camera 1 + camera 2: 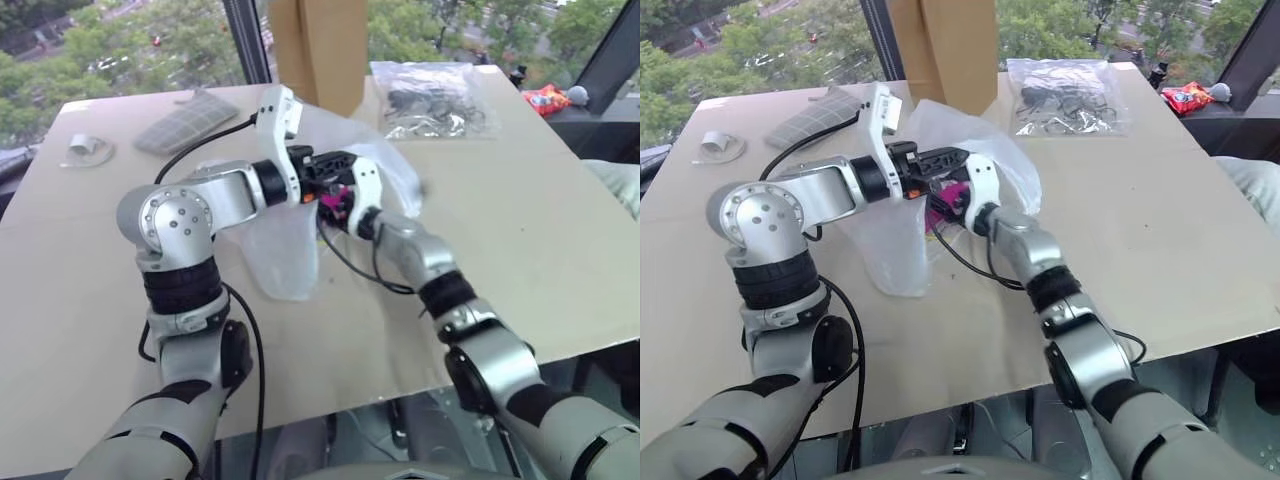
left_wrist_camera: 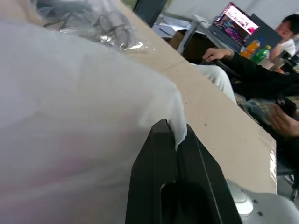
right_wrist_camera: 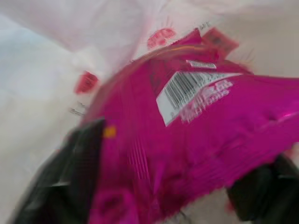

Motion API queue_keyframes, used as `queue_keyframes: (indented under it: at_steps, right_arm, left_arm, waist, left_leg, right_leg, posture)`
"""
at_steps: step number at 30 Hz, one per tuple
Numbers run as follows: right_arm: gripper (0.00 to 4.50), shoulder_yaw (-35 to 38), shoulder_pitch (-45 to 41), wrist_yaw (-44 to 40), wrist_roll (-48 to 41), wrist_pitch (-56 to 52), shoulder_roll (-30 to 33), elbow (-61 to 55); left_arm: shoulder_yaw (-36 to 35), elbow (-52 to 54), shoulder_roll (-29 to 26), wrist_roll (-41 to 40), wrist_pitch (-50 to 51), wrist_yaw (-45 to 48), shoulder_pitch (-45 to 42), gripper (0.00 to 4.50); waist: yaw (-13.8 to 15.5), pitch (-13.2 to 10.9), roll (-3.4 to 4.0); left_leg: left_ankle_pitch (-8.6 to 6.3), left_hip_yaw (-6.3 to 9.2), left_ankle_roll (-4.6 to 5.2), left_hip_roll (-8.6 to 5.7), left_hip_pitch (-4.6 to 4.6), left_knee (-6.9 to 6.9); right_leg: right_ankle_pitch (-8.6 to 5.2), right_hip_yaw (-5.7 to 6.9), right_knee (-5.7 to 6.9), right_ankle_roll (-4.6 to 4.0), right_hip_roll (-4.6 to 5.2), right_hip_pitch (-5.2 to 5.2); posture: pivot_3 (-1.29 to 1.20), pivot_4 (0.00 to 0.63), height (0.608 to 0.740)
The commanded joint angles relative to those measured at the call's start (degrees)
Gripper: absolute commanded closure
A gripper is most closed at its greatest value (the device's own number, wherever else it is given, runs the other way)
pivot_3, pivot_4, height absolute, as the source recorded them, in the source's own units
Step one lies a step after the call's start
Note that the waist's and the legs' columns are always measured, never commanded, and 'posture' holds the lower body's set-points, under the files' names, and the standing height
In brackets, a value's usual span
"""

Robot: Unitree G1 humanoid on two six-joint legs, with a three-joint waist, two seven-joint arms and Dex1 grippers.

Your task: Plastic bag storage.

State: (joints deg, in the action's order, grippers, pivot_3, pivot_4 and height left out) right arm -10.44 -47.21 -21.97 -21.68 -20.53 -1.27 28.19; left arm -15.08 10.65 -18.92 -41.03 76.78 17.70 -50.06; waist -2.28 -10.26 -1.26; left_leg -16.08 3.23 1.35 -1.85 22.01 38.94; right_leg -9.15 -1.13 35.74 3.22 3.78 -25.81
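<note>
Head views show the beige worktop [image 1: 540,250] carrying the large, thin translucent-white plastic bag [image 1: 895,250], raised at its rim by my left jaws [image 2: 176,140], clenched on the film. My right jaws [image 3: 159,186] stand wide around a crinkly magenta snack packet [image 3: 196,140] at the bag's mouth; whether they grip it I cannot tell. Thin film could slip, closing the mouth. Right wrist view alone reveals the packet's barcode.

The left gripper [image 1: 322,172] lifts the plastic bag [image 1: 285,250] above the worktop [image 1: 520,240]; the right gripper [image 1: 340,205] meets it with a pink packet [image 1: 333,200].
</note>
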Motion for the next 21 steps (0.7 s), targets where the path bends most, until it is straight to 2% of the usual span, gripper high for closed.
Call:
queue_keyframes:
  at_steps: [1,4,6,7,8,9,11,12,13,17,21]
  right_arm:
    - [1.03,-1.12,5.80,-2.29,0.41,-6.24,6.32,-23.28]
    - [1.03,0.11,10.08,-1.32,-0.15,-12.64,11.26,-35.61]
    - [0.49,-0.02,12.48,-1.85,-0.53,-16.39,14.45,-42.50]
    - [0.14,0.19,13.27,-1.63,-0.76,-17.95,15.19,-44.98]
    - [0.00,0.40,13.76,-1.37,-0.89,-19.12,15.60,-46.65]
    - [0.00,0.61,13.94,-1.05,-0.93,-19.93,15.67,-47.53]
    - [0.00,-0.46,16.01,-1.12,1.13,-22.87,20.11,-53.75]
    - [0.00,-0.10,16.85,-0.86,1.27,-24.20,21.37,-56.06]
    - [0.00,0.45,17.45,-0.39,1.38,-25.36,22.32,-57.71]
    - [0.00,1.36,18.39,1.23,4.29,-26.63,25.87,-59.64]
    - [0.00,3.67,18.06,3.94,6.22,-27.06,25.54,-56.07]
  left_arm:
    - [1.84,2.17,-1.64,3.74,-11.94,3.14,4.61,4.50]
    - [5.60,3.15,-4.55,5.50,-16.51,7.15,8.52,4.50]
    - [5.86,2.96,-5.36,5.79,-19.76,9.22,10.32,3.97]
    - [6.02,2.74,-5.63,6.24,-21.22,9.69,10.83,3.65]
    - [6.17,2.55,-5.82,6.58,-22.27,10.02,11.16,3.21]
    - [6.33,2.37,-5.94,6.81,-22.95,10.20,11.32,2.83]
    - [5.45,3.41,-5.88,5.14,-24.74,11.96,11.25,1.86]
    - [4.49,4.06,-6.05,3.55,-24.49,12.85,11.24,1.59]
    - [3.38,4.74,-6.51,1.56,-23.88,14.18,11.38,0.99]
    - [-0.22,8.12,-10.07,-7.05,-19.66,19.53,13.37,0.99]
    - [-3.28,11.08,-14.13,-16.30,-14.68,22.10,15.67,0.99]
  waist:
    - [0.01,0.03,0.07]
    - [0.08,0.03,0.08]
    - [0.03,0.03,0.08]
    - [0.04,0.03,0.08]
    - [0.03,0.03,0.07]
    - [0.02,0.03,0.07]
    - [0.16,0.03,0.08]
    - [0.33,0.03,0.07]
    - [0.46,0.03,0.07]
    - [0.22,0.03,0.06]
    - [0.04,0.02,0.06]
  left_leg:
    - [0.00,-0.03,0.00,-0.02,0.00,0.00]
    - [0.00,0.00,0.00,-0.04,0.01,0.00]
    - [0.00,-0.01,0.00,-0.03,-0.02,0.00]
    - [0.00,-0.03,0.00,-0.03,-0.04,0.00]
    - [0.00,-0.03,0.00,-0.02,-0.04,0.00]
    - [0.00,-0.06,0.00,-0.02,-0.06,0.00]
    - [-0.01,-0.14,0.03,-0.03,-0.10,0.01]
    - [-0.01,-0.10,0.04,-0.02,-0.09,0.01]
    - [-0.01,-0.09,0.04,-0.03,-0.08,0.03]
    - [-0.02,-0.08,0.05,-0.02,-0.05,0.15]
    - [-0.09,-0.08,0.18,0.03,-0.10,0.14]
  right_leg:
    - [0.00,-0.02,0.01,0.01,0.05,-0.01]
    - [0.00,0.04,-0.15,0.00,0.04,0.00]
    - [-0.01,0.05,-0.13,-0.01,-0.05,0.00]
    - [-0.01,0.03,-0.10,-0.02,-0.07,0.00]
    - [-0.01,0.03,-0.09,-0.02,-0.08,0.00]
    - [-0.01,0.01,-0.08,-0.02,-0.07,0.01]
    - [-0.01,-0.05,-0.03,-0.01,-0.07,0.03]
    - [-0.01,-0.03,-0.02,-0.01,-0.05,0.03]
    - [-0.01,-0.01,-0.03,-0.01,-0.05,0.06]
    - [-0.01,0.01,-0.06,0.01,-0.03,0.10]
    - [-0.02,0.01,-0.02,0.00,-0.10,0.12]
  posture:
    - [0.00,0.150,0.740]
    - [0.00,0.150,0.740]
    - [0.00,0.150,0.740]
    - [0.00,0.150,0.740]
    - [0.00,0.150,0.740]
    - [0.00,0.150,0.740]
    - [0.00,0.150,0.740]
    - [0.00,0.150,0.740]
    - [0.00,0.150,0.740]
    - [0.00,0.150,0.740]
    - [0.00,0.150,0.740]
